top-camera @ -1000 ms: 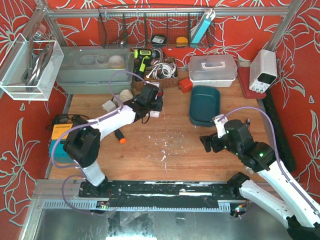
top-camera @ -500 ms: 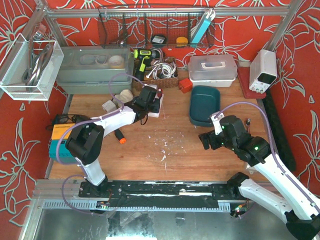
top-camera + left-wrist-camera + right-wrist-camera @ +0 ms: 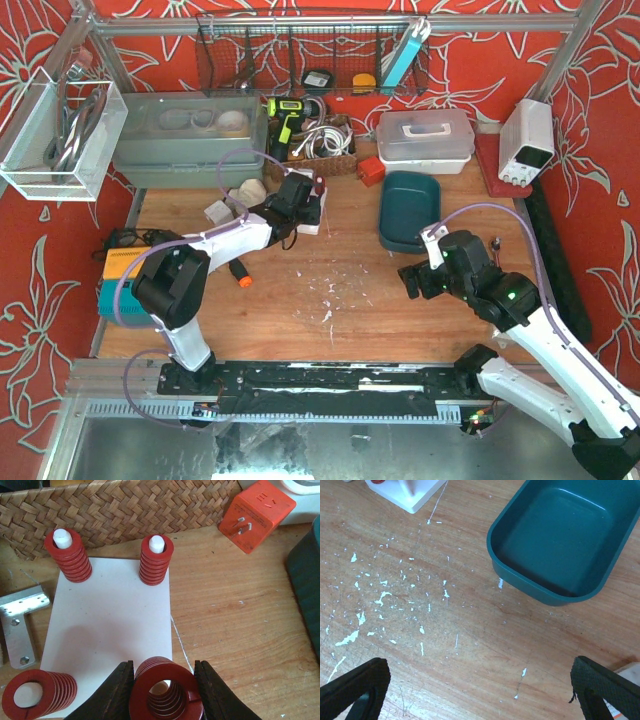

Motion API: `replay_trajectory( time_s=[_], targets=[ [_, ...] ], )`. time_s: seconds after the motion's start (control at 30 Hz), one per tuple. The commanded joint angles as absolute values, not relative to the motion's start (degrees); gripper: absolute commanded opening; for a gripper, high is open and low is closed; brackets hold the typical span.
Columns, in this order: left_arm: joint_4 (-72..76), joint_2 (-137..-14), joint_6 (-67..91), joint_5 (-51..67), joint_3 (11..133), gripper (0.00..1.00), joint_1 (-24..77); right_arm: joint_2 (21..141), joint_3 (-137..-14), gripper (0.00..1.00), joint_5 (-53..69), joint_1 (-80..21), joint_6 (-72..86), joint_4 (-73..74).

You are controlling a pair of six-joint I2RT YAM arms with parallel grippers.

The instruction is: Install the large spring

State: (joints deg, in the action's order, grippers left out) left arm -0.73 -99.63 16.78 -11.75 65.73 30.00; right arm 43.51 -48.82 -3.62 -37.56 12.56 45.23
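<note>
the large spring [image 3: 165, 670] sits clamped between the left gripper [image 3: 164, 689] fingers at the near right corner of the white plate [image 3: 107, 630], the only corner without one. three matching springs [image 3: 67, 555] already stand on the plate's posts at its other corners. a second ago the left arm was drawing in over the plate. in the last half second it has barely stirred in the top view, which suggests the spring is being lined up or pressed down. whether a post has entered its bore cannot be told. off to the right of the plate, the right gripper [image 3: 480, 685] hangs with jaws wide apart and empty, near a teal tray [image 3: 560, 540], having shifted only slightly.
</note>
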Motion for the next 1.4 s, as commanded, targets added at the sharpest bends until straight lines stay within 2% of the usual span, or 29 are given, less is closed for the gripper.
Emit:
replay_trajectory(
  time_s=[0.0, 0.37, 0.53, 0.8, 0.9, 0.93, 1.03, 1.07, 1.27, 1.37],
  targets=[
    [-3.60, -98.36, 17.93, -11.98, 64.22, 0.00, 29.79, 43.49, -50.28, 0.99, -5.34, -37.55, 11.91, 46.61],
    [-0.99, -99.40, 16.69, -9.39, 63.45, 0.02, 29.79, 44.21, -49.92, 0.99, -4.27, -37.53, 11.87, 46.23],
    [-2.10, -103.48, 16.16, -11.30, 64.83, 0.10, 29.79, 44.24, -50.82, 0.99, -4.56, -37.53, 11.44, 46.72],
    [-3.12, -103.33, 16.39, -10.46, 66.24, 0.42, 29.77, 45.01, -52.09, 0.99, -5.36, -37.58, 11.87, 46.57],
    [-5.15, -101.26, 17.77, -10.08, 67.30, 0.59, 29.80, 45.42, -52.47, 0.99, -6.04, -37.55, 12.60, 45.16],
    [-5.79, -100.27, 18.57, -9.57, 67.54, 0.65, 29.80, 45.71, -52.72, 0.99, -6.90, -37.54, 12.67, 44.75],
    [-6.98, -96.20, 22.25, -7.27, 66.93, 0.97, 29.79, 46.43, -53.35, 0.99, -11.38, -37.57, 12.73, 43.46],
    [-7.38, -94.73, 23.25, -6.60, 66.54, 1.00, 29.77, 46.75, -53.55, 0.99, -13.87, -37.56, 12.62, 42.98],
    [-8.55, -83.07, 25.09, -6.34, 62.09, 1.00, 29.81, 48.07, -50.34, 0.99, -32.13, -37.40, 12.21, 36.20],
    [-7.41, -76.24, 24.32, -8.10, 57.45, 1.00, 29.86, 47.90, -47.28, 0.99, -34.68, -37.45, 9.62, 28.44]
  ],
)
